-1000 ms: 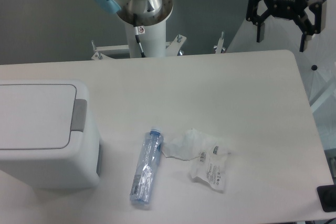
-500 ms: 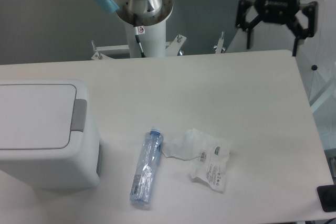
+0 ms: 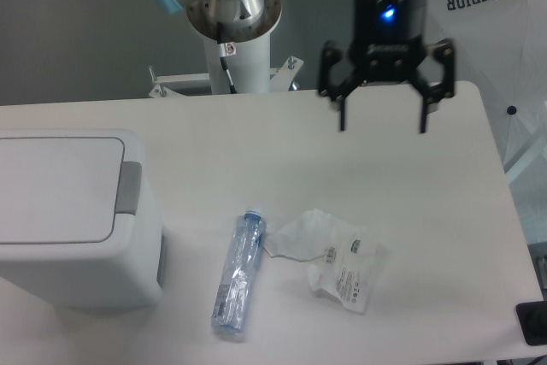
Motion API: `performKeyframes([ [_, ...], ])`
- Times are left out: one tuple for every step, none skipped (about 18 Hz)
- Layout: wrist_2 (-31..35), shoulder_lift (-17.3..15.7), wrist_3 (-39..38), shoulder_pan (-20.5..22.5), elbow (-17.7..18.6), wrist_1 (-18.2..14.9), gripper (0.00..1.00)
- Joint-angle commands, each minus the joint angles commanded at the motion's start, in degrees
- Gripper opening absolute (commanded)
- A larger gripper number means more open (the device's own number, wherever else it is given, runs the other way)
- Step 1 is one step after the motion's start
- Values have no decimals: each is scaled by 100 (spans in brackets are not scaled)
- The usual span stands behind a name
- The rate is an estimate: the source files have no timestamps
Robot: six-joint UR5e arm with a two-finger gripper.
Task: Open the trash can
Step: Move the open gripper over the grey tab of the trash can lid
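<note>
While my gripper is hanging with its fingers spread wide above the far side of the table, gripping nothing, the trash can is sitting well apart at the left edge, lid lying flat.

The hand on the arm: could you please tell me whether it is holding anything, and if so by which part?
Nothing is held. The hand hangs open above the far side of the table, with only bare space between its fingers.
</note>
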State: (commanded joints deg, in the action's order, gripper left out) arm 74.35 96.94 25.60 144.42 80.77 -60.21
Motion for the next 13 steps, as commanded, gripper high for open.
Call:
performKeyframes([
  [-9,53,-237,-158,9,9,100],
  [0,88,-466,-316,17,9,100],
  [0,149,-712,-492,44,9,100],
  [0,202,-975,-650,27,18,100],
  [-9,246,-1248,-739,26,96,100],
  [-9,273,-1520,-818,44,254,100],
  [-17,299,-1784,-940,70,351,100],
  [-17,317,-1952,-1072,131,387,100],
  [-17,308,-2049,-1143,193,378,100],
  [-26,308,-2129,-1205,246,387,100],
  [-35,308,-2199,-1266,272,378,100],
  [-35,317,-2278,-1302,281,378,100],
  [-35,317,-2348,-1311,290,378,100],
])
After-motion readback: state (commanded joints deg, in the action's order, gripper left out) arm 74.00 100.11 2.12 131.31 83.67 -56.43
